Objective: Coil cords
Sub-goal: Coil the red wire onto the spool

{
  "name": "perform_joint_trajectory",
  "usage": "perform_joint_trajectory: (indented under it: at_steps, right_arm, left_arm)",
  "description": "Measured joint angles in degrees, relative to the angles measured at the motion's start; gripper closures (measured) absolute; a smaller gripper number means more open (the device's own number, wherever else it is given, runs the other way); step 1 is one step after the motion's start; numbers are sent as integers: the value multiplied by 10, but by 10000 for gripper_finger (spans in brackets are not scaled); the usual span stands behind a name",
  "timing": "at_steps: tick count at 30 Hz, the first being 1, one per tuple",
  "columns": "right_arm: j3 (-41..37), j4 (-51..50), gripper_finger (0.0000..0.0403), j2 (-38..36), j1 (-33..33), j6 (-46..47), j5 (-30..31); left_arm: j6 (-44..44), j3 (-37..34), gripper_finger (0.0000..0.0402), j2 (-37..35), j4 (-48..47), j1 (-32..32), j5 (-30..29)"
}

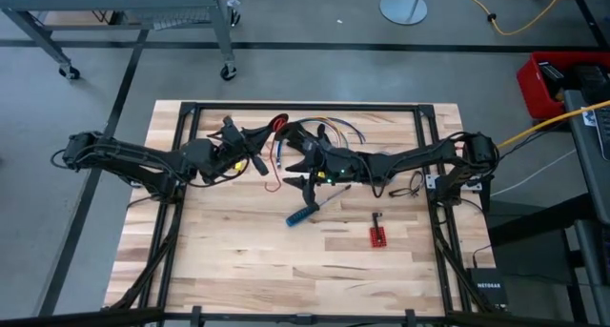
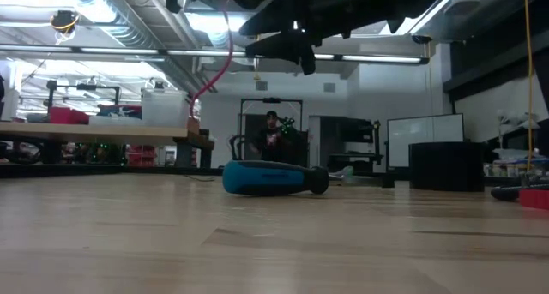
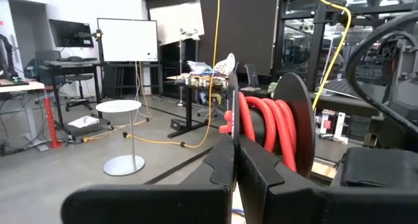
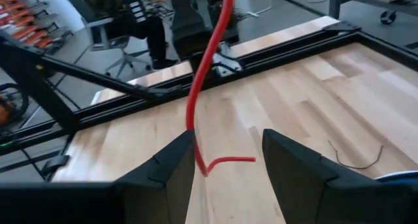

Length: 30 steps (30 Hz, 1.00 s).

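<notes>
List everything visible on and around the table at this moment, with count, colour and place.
red cord: one, red, hanging from the spool over the table between the arms
spool: one, dark discs wound with red cord, at the left end effector
loose wires: a few, dark, blue and yellow, at the table's far edge
screwdriver: one, blue handle, mid-table
red block: one, red, right of the screwdriver
thin dark wire: one, dark, under the right arm
table: one, light wood
left end effector: shut, at the spool
right end effector: open, just short of the red cord
</notes>
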Motion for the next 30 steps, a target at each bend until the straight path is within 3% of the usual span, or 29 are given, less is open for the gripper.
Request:
perform_joint_trajectory:
  at_steps: [9,22,30]
  right_arm:
    - [0,-1,221,0,9,1,-17]
    - [0,39,221,55,25,-2,40]
    - [4,81,221,82,25,-2,13]
  left_arm:
    - [0,0,401,1,0,0,0]
    - [0,0,401,1,-5,-3,0]
    - [0,0,401,1,-5,-3,0]
